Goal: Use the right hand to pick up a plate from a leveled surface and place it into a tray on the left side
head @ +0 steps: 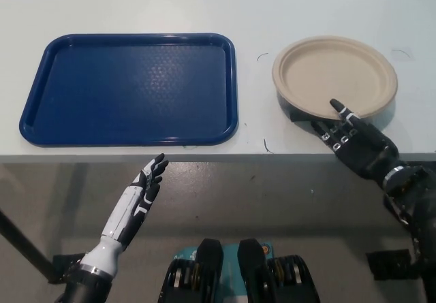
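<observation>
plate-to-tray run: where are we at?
Done: right hand has reached the plate, fingers over its near rim. In hand: the grasp; plate sits on the table. Left: lift, carry to blue tray. Left hand rests open below the table edge.

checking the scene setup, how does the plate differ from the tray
The plate is round and beige; the tray is rectangular with rounded corners and dark blue. The tray covers more of the table than the plate. The right hand touches the plate's near rim; the tray has no hand on it, and the left hand rests below the table edge. Both are empty.
</observation>
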Robot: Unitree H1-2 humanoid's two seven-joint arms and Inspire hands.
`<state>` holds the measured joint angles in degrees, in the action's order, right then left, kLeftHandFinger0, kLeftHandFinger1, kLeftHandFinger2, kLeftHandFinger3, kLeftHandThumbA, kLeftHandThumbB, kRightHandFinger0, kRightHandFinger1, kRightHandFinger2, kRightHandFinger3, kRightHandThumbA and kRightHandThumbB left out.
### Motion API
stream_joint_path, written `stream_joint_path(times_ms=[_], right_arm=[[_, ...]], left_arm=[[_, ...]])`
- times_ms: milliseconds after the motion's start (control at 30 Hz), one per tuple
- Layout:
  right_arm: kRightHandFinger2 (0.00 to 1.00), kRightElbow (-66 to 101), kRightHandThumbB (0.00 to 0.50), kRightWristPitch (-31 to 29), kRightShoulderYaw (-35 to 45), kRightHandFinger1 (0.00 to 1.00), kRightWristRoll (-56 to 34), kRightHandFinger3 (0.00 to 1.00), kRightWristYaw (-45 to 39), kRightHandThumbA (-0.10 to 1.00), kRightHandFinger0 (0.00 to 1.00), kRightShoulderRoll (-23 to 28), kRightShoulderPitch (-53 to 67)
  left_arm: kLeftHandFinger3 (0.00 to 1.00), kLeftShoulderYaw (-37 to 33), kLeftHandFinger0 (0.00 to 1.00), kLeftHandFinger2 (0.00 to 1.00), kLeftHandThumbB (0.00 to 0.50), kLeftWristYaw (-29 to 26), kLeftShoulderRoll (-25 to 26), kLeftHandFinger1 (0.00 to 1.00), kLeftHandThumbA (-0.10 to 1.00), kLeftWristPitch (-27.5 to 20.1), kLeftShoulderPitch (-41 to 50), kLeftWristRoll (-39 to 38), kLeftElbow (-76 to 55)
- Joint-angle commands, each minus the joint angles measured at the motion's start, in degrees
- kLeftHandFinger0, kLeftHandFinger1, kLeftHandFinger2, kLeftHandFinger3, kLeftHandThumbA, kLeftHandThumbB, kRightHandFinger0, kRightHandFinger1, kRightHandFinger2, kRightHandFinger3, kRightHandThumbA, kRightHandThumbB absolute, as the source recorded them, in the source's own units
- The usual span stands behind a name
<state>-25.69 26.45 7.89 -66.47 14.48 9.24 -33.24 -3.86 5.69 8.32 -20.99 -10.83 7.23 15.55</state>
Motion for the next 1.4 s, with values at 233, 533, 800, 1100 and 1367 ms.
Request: stream_joint_path(times_ms=[233,533,800,1100,1367], right_arm=[[0.5,0.86,0.0,-0.08,7.35,0.22,9.3,0.7,7.12,0.71,0.0,-3.21,-4.6],[0.5,5.94,0.0,0.48,5.79,0.22,8.53,0.69,6.49,0.56,0.0,-2.88,-1.89],[0.48,16.43,0.0,0.48,1.4,0.21,3.4,0.67,8.26,0.62,0.0,-1.6,1.17],[0.53,23.36,0.0,0.48,-1.69,0.25,-0.04,0.71,12.16,0.71,0.0,-0.47,3.46],[0.54,39.1,0.0,0.48,-8.66,0.28,1.63,0.7,11.94,0.31,0.0,2.32,4.9]], left_arm=[[1.0,-0.46,1.0,1.0,0.5,0.27,1.14,1.0,1.0,-2.8,-0.78,0.22,-1.25],[1.0,-0.53,1.0,1.0,0.5,0.26,1.08,1.0,1.0,-2.19,-1.12,0.18,-1.23],[1.0,-0.34,0.97,1.0,0.5,0.35,1.18,1.0,1.0,-2.08,-1.43,-0.29,-0.94],[1.0,-0.64,0.96,1.0,0.5,0.42,1.16,1.0,1.0,-1.98,-1.19,0.14,-1.34],[1.0,-0.41,0.99,1.0,0.5,0.59,1.38,1.0,1.0,-1.44,-1.93,-0.27,-1.2]])
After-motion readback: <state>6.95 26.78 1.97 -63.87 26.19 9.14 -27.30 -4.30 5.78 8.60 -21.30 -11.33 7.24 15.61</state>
